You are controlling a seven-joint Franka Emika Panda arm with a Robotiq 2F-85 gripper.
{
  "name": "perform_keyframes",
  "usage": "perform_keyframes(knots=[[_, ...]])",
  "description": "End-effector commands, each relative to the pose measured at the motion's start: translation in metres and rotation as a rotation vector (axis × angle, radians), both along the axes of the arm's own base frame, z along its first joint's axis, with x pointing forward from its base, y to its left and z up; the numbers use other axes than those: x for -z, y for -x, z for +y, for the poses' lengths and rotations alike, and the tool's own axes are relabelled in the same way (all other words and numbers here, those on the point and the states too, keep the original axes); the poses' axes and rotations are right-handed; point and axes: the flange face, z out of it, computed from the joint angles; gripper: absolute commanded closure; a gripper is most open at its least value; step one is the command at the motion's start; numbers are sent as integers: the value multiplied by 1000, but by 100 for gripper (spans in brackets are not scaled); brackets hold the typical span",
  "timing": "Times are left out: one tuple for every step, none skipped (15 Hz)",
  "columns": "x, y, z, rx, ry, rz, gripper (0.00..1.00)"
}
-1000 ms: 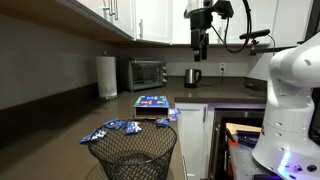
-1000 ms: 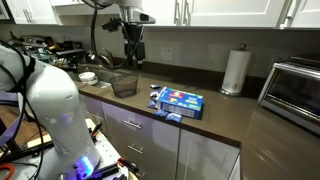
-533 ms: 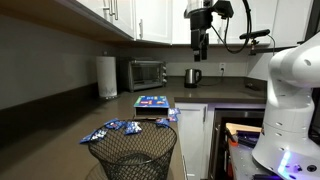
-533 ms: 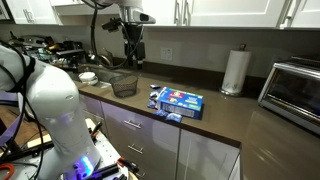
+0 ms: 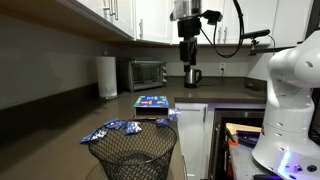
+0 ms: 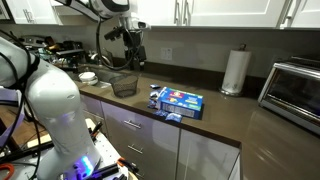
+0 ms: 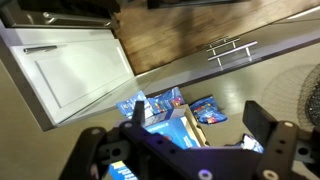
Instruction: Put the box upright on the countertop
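Note:
The blue box (image 5: 152,102) lies flat on the dark countertop (image 5: 215,100), near its front edge above the white cabinets. It also shows in the exterior view (image 6: 178,100) and, partly hidden by the gripper body, in the wrist view (image 7: 165,127). My gripper (image 5: 187,58) hangs high above the counter, up and to the side of the box, open and empty. It is seen in the exterior view (image 6: 134,56) over the mesh basket's side of the counter. In the wrist view (image 7: 185,135) both fingers stand wide apart with nothing between them.
Small blue snack packets (image 5: 115,128) lie on the counter beside the box (image 7: 210,108). A black wire mesh basket (image 5: 133,155) (image 6: 123,83), a paper towel roll (image 5: 106,76), a silver toaster oven (image 5: 148,73) and a kettle (image 5: 193,76) stand on the counter.
The gripper has shifted sideways toward the box's side and a little lower, and the wrist has turned. The box has not moved.

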Motion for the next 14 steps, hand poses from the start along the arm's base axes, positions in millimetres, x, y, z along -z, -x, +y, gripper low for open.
perform_keyframes(knots=[[26,-35,37,-54,158,23,0],[33,-42,46,-75,209,28,0],[40,-51,52,-89,258,32,0],[45,-59,57,-102,294,42,0],[50,-68,62,-114,323,51,0],[53,-75,66,-129,342,56,0],[59,-84,70,-142,361,62,0],[63,-92,73,-153,380,62,0],[68,-99,76,-167,393,71,0],[75,-106,79,-179,409,75,0],[83,-112,83,-194,425,80,0],[88,-117,87,-206,436,87,0],[94,-120,91,-218,443,94,0],[104,-124,95,-227,449,105,0]])
